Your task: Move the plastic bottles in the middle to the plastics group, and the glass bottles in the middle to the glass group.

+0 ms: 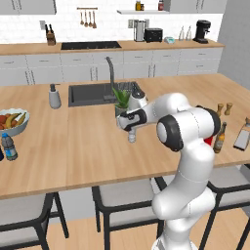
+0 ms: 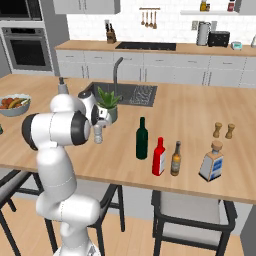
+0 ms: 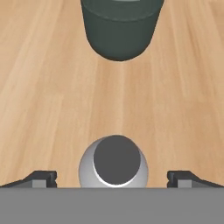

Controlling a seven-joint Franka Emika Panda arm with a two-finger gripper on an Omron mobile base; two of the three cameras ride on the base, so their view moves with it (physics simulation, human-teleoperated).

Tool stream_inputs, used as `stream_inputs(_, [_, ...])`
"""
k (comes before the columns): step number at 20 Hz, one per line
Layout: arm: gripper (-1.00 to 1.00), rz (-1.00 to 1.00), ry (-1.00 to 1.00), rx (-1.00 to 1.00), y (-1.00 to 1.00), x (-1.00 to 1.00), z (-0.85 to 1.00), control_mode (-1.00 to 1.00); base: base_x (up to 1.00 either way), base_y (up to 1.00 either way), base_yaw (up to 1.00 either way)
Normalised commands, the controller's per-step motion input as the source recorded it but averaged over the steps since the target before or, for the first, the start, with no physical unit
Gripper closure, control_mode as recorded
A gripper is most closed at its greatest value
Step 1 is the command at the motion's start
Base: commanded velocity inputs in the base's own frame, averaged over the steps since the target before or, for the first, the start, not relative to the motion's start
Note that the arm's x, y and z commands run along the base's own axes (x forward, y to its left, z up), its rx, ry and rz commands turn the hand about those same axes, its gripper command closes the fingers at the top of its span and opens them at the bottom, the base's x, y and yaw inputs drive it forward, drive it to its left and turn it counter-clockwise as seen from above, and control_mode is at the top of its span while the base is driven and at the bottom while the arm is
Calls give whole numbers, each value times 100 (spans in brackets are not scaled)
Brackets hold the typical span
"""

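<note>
1. The white arm's two-finger gripper (image 3: 112, 178) hangs above the small clear, colourless plastic water bottle (image 3: 113, 162), looking straight down on its cap; the two dark fingertips (image 3: 41, 178) stand spread as wide as they go, one on either side of the bottle, apart from it and holding nothing
2. In the left base view that gripper (image 1: 131, 128) sits just over the water bottle (image 1: 132, 137), which stands upright on the long wooden counter (image 1: 88, 151) near the middle, just in front of a dark pot holding a green leafy plant (image 1: 120, 101)
3. In the hand view the dark round pot (image 3: 120, 28) lies beyond the bottle, near it but not touching
4. In the right base view the tall dark green glass wine bottle (image 2: 142, 139) stands upright to the right of the arm, with the shorter red bottle with white label and red cap (image 2: 159, 157) just beside it, nearer the counter's front edge
5. The slim brown beer-like bottle (image 2: 175, 159) stands just right of the red one, and the flat rectangular pale bottle (image 2: 212, 162) stands further right, apart from it
6. Two small wooden shakers (image 2: 223, 130) stand behind these
7. At the counter's left end the small clear bottle with a blue label and bright blue cap (image 1: 8, 147) stands in front of a pale bowl of fruit (image 1: 12, 120)
8. A dark sink (image 1: 95, 93) with a curved tap lies behind the plant
</note>
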Motion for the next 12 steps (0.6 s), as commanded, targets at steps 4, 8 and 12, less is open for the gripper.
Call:
stream_inputs(4, [100, 0, 0, 0, 0, 0, 0, -100, 0, 0, 0])
stream_inputs(8, [100, 0, 0, 0, 0, -3, 0, -100, 0, 0, 0])
stream_inputs(12, [100, 7, -1, 0, 23, -26, 4, -100, 0, 0, 0])
